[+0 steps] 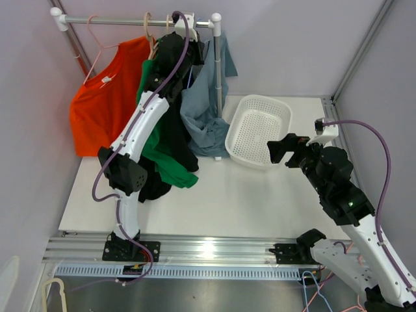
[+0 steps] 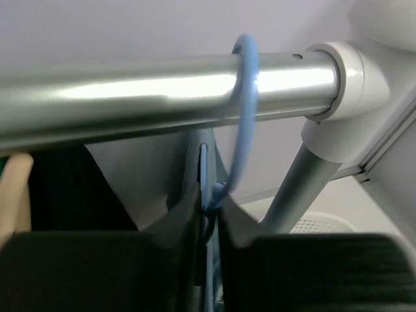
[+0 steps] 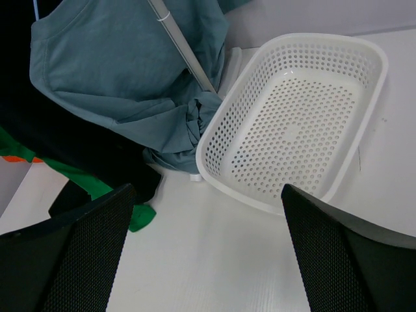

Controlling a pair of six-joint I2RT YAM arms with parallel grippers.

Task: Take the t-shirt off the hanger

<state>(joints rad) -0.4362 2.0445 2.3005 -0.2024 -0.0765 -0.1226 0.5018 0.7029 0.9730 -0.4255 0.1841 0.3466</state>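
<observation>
- Upper left of the top view: an orange shirt [image 1: 104,110] hangs flat from a pink hanger [image 1: 97,45] on the rail [image 1: 123,21].
- Just right of it, the left arm [image 1: 140,123] reaches from the bottom edge up to the rail and crosses in front of the clothes.
- Behind that arm there's a green shirt [image 1: 172,166] and a black shirt [image 1: 179,140]. Both droop low, with their hems down by the counter [image 1: 227,201].
- Top centre now, and here's the action: in the wrist view the left tool [image 2: 208,198] sits right under the rail, and its fingers [image 2: 185,214] are pinched together on the neck of the blue hanger [image 2: 244,117].
- The hanger's hook is looped over the rail, close to the white end fitting at the right of that frame.
- The t-shirt [image 1: 201,110], grey-blue, is on that hanger at the rail's right end, just beside the rack's post [image 1: 218,65].
- It sags in folds, and its lower part is bunched on the counter at the foot of the post, touching the basket's left rim.
- Right of centre, the white perforated basket [image 1: 247,158] sits on the counter, and nothing shows inside it.
- Far right, the right tool [image 3: 205,260] hangs above the counter near the basket's near edge. Its fingers are spread wide apart with nothing between them.
</observation>
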